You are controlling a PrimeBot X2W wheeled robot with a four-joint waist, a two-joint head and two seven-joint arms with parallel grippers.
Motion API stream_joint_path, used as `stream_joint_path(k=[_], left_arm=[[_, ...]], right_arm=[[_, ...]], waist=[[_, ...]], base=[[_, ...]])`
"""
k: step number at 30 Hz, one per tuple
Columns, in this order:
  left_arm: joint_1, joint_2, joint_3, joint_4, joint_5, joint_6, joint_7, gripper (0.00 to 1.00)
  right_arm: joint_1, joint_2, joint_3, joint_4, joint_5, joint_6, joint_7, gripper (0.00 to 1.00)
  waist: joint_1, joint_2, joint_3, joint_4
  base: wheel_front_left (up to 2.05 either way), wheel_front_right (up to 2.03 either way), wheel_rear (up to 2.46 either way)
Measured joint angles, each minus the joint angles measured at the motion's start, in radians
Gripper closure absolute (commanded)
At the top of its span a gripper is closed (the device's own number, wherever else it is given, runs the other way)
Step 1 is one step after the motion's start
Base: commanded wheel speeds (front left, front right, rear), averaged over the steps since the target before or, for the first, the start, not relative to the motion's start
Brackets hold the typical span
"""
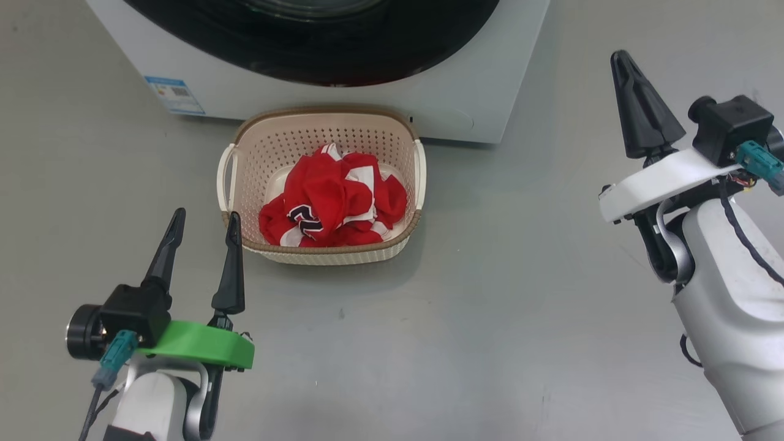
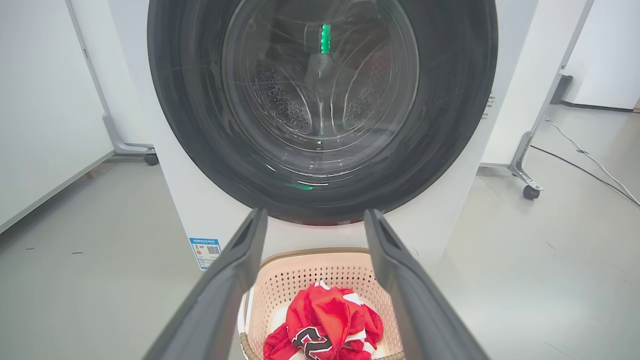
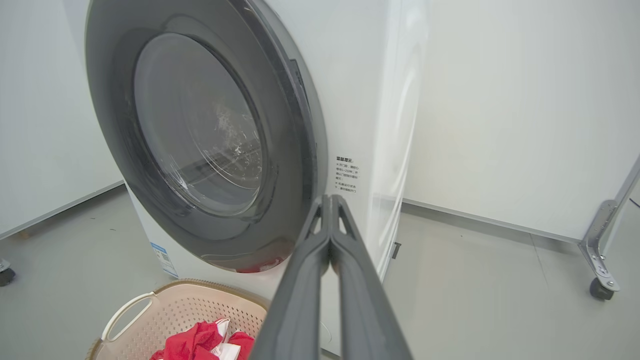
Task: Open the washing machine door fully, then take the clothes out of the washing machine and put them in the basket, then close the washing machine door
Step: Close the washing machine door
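Note:
The washing machine (image 1: 465, 92) stands at the top of the head view with its black-rimmed round door (image 2: 320, 100) shut flat against the front; the steel drum shows through the glass. The door (image 3: 200, 145) appears at an angle in the right wrist view. The cream basket (image 1: 318, 184) sits on the floor just before the machine, holding the red clothes (image 1: 334, 199) with white trim and dark lettering. My left gripper (image 1: 205, 223) is open, empty, just left of the basket's near corner. My right gripper (image 1: 620, 58) is shut on nothing, off to the machine's right.
Grey floor (image 1: 429, 343) spreads around the basket. White partition panels on wheeled metal feet (image 2: 530, 187) stand behind and beside the machine, with a cable (image 2: 590, 160) lying on the floor at the right. A blue label (image 1: 174, 95) marks the machine's lower left.

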Motion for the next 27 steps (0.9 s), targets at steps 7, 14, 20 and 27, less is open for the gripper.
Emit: stream_joint_path(k=[7, 14, 20, 27], left_arm=[[0.048, 0.0, 0.021, 0.006, 0.0, -0.008, 0.0, 0.0], [0.091, 0.0, 0.038, 0.012, 0.023, -0.008, 0.0, 0.0], [0.121, 0.0, 0.056, 0.012, 0.033, -0.003, 0.0, 0.0], [0.129, 0.0, 0.064, 0.013, 0.04, 0.003, 0.0, 0.0]], right_arm=[[0.134, 0.006, -0.06, -0.05, 0.0, -0.029, 0.0, 1.0], [0.245, 0.02, -0.107, -0.081, 0.003, -0.044, 0.0, 1.0], [0.321, 0.032, -0.124, -0.11, 0.007, -0.044, 0.0, 1.0], [0.39, 0.045, -0.151, -0.149, 0.002, -0.044, 0.0, 0.65]], waist=[[0.0, 0.0, -0.08, -0.06], [0.0, 0.0, -0.146, -0.108], [0.0, 0.0, -0.183, -0.138], [0.0, 0.0, -0.192, -0.155]], base=[[0.0, 0.0, 0.0], [0.0, 0.0, 0.0], [0.0, 0.0, 0.0], [0.0, 0.0, 0.0]])
